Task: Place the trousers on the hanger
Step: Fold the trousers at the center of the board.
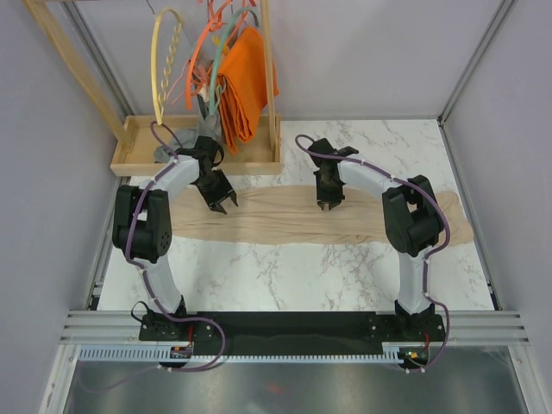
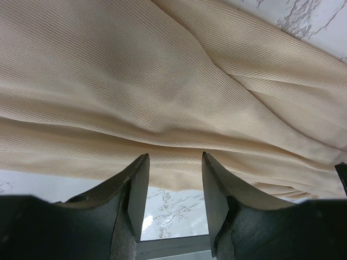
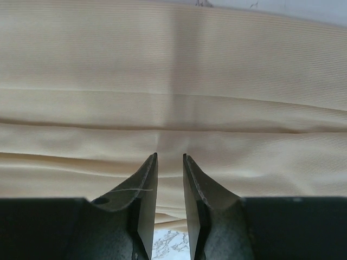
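- Beige ribbed cloth: the trousers (image 1: 285,216) lie flat and lengthwise across the marble table (image 1: 285,285), reaching from just in front of the wooden rack base (image 1: 138,148) to the table's right edge. No part is lifted.
- Pale yellow hanger (image 1: 172,59): an arch with a twisted bar, hanging on the rack at far left, bare and well apart from the trousers. An orange cloth (image 1: 246,82) hangs just beside it.
- Left gripper (image 1: 220,205): low over the left stretch of the trousers, near their edge. The jaws are parted and nothing sits between them.
- Right gripper (image 1: 328,205): low over the middle stretch. The jaws are drawn to a narrow slit with the tips at a soft fold. I cannot tell whether any cloth is caught.
- Stage, as judged: the grasp is being set and no hanging has begun.
- Risk, thin pinch: the fabric is thin and lies in layers, so a shallow bite may take only the top layer, which would slip free on lifting.
- Risk, uneven lift: if one side grips and the other misses, the long legs would drag and bunch on the table.
- Risk, crowded rack: carrying loose cloth toward the hanger could snag the orange cloth or set the hanger swinging on its thin hook.
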`<action>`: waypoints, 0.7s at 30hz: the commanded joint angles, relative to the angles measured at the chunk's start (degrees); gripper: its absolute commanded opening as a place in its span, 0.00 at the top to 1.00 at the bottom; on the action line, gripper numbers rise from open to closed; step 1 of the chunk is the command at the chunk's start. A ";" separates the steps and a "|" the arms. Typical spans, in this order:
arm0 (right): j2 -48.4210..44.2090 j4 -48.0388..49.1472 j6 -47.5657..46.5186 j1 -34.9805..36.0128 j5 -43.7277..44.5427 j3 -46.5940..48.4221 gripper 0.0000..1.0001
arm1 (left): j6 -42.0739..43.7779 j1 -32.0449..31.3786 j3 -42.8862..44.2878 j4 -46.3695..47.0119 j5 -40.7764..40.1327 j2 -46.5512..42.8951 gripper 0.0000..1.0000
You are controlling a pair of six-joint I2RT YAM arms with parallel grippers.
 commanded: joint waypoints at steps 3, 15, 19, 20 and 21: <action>1.68 -0.44 1.89 0.86 2.84 2.68 0.66 | 0.64 -0.22 -0.32 -0.22 0.06 -0.18 0.49; 1.42 -1.32 3.03 1.74 6.53 1.10 0.68 | 1.88 -0.22 -0.49 -1.01 -0.29 -1.68 0.49; 2.12 -0.62 2.68 1.91 7.50 0.22 0.76 | 2.23 -0.22 -0.93 -1.19 -0.47 -2.03 0.49; 2.21 -0.35 2.68 1.91 7.58 0.04 0.78 | 2.31 -0.22 -0.93 -1.28 -0.47 -2.12 0.49; 2.38 -0.27 2.68 1.91 7.76 0.13 0.81 | 2.32 -0.22 -1.02 -1.28 -0.55 -2.21 0.49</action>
